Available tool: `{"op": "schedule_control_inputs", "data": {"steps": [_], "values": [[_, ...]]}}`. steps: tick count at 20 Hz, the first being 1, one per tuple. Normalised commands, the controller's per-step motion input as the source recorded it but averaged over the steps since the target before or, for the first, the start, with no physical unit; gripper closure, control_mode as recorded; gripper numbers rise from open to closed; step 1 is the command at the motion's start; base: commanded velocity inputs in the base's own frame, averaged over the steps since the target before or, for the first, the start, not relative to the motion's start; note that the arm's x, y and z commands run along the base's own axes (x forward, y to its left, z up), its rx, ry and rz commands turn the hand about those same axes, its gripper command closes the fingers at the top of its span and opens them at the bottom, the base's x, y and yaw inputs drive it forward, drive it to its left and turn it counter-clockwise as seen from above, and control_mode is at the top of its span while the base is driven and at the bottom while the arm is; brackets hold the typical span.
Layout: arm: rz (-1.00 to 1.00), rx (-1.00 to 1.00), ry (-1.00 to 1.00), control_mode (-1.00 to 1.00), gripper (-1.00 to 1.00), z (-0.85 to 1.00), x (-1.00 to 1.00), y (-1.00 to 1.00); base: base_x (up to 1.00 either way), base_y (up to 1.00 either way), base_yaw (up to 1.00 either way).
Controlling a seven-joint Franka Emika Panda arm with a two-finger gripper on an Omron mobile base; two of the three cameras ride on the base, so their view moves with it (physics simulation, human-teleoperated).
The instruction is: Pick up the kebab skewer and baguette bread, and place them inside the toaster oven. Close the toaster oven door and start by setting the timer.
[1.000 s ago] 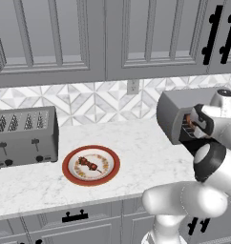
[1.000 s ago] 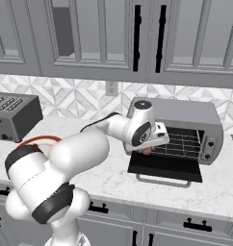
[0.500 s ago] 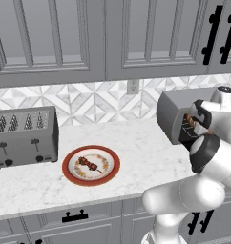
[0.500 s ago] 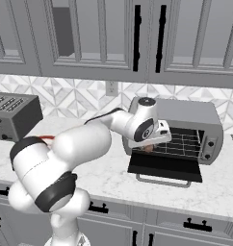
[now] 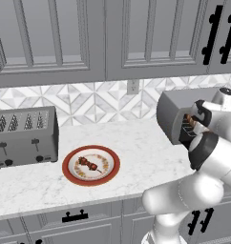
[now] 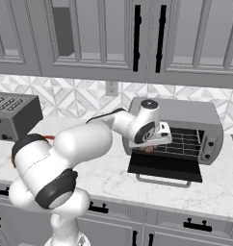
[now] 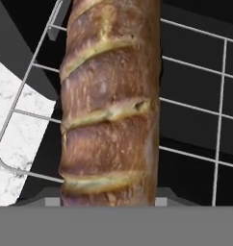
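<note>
One item, the baguette bread (image 7: pixel 109 105), is held in the gripper (image 6: pixel 154 141) at the mouth of the toaster oven (image 6: pixel 186 126), above its wire rack (image 7: pixel 195 96); if released off-centre, it could be rolled toward the rack's rim; the kebab skewer (image 5: pixel 89 165) is left on the plate (image 5: pixel 69 172), the toaster oven door (image 6: pixel 164 168) lowered.

My hand view: baguette bread (image 7: pixel 109 110) red-brown crust, golden scored stripes, over silver wire rack (image 7: pixel 195 103). I see toaster oven (image 6: pixel 186 120) grey, door (image 6: pixel 164 166) dark. Plate (image 5: pixel 69 172) red-rimmed, cream centre; kebab skewer (image 5: pixel 89 165) dark red-brown. Slotted toaster (image 5: pixel 24 136) silver-grey. Counter (image 5: pixel 136 152) white marble, grey-veined.
</note>
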Motion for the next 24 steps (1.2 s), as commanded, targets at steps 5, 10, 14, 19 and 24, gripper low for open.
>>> {"op": "schedule_control_inputs", "data": {"steps": [5, 10, 14, 19, 24], "values": [[-0.03, 0.02, 0.0, -1.0, 1.0, -0.06, 0.21, 0.07, 0.0, 0.0, 0.0], [-0.02, 0.0, 0.0, -1.0, -1.0, -0.1, 0.03, 0.11, 0.0, 0.0, 0.0], [-0.01, 0.0, -0.02, -1.0, -1.0, -0.12, -0.08, 0.0, 0.0, 0.0, 0.0], [-0.01, 0.0, -0.1, -1.0, -1.0, -0.18, -0.26, 0.0, 0.0, 0.0, 0.0], [-0.01, 0.0, -0.06, -1.0, -1.0, 0.01, -0.41, 0.03, 0.0, 0.0, 0.0]]}}
